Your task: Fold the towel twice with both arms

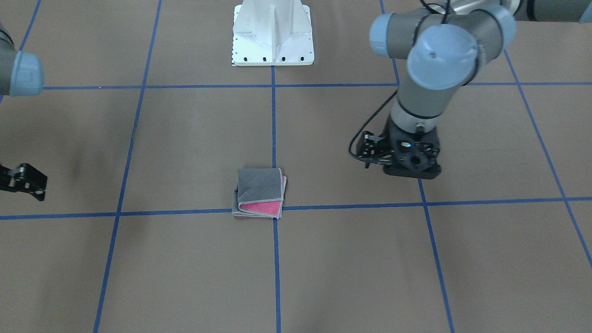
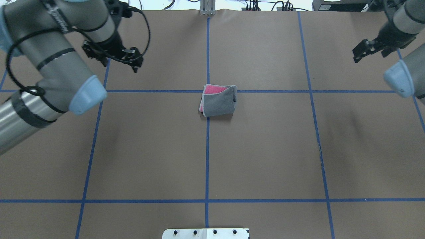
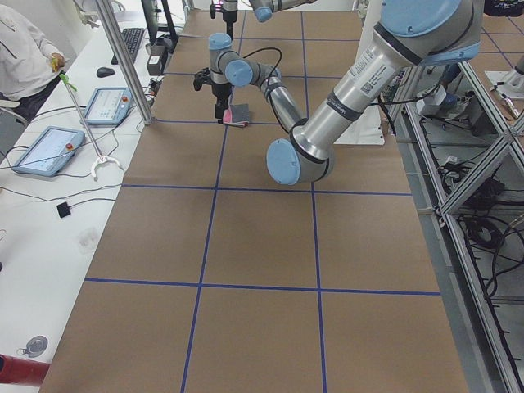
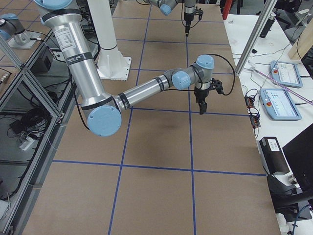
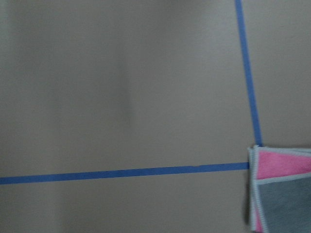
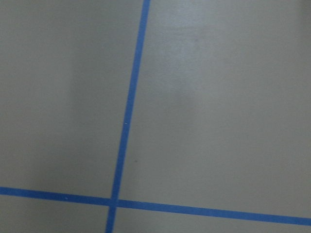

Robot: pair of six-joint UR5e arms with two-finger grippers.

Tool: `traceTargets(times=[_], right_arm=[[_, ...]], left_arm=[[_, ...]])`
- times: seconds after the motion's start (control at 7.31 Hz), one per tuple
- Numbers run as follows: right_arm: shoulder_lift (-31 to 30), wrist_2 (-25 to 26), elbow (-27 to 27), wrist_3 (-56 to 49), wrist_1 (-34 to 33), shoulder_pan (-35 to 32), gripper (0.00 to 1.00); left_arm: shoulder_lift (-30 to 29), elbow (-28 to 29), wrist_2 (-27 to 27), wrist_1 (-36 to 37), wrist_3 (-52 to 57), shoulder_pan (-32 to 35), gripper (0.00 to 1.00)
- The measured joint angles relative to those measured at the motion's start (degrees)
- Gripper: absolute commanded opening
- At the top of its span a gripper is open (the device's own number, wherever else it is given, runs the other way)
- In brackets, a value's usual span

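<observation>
The towel (image 2: 219, 104) lies folded into a small, thick square at the middle of the table (image 2: 265, 149), by a crossing of blue lines (image 2: 207, 159). Its grey face is up, with a pink strip along the edge away from the robot. The left arm (image 2: 49, 66) and right arm (image 2: 403, 20) hang well apart from it, one on each side.

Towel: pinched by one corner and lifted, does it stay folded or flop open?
Likely floppy: the small folded terry towel, grey over pink, has soft rounded folds and a loose top flap, so one-corner lifting would probably unfold it. It is probably light, since it lies thin on the brown paper table. Pushed, its loose layers would more likely bunch than slide.
</observation>
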State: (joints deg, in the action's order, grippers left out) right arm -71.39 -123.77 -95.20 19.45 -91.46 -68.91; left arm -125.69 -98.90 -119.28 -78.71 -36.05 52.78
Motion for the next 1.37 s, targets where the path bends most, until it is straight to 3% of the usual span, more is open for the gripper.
traceTargets(times=[0.27, 0.68, 0.96, 1.37], right_arm=[[-5.4, -3.5, 0.1, -13.7, -1.3, -8.1, 0.99], [-12.6, -5.4, 1.6, -29.2, -1.4, -17.2, 0.99], [-17.3, -6.5, 2.8, -35.3, -1.0, -21.5, 0.99], [-20.5, -7.1, 3.2, -36.2, -0.8, -24.3, 0.99]], left_arm=[[11.1, -4.3, -4.3, 0.4, 15.5, 8.3, 1.0], [24.2, -4.3, -10.2, 0.1, 35.9, 21.3, 1.0], [31.9, -3.9, -10.9, -0.2, 42.9, 26.9, 1.0], [38.4, -1.7, -11.3, -0.4, 45.5, 34.9, 1.0]])
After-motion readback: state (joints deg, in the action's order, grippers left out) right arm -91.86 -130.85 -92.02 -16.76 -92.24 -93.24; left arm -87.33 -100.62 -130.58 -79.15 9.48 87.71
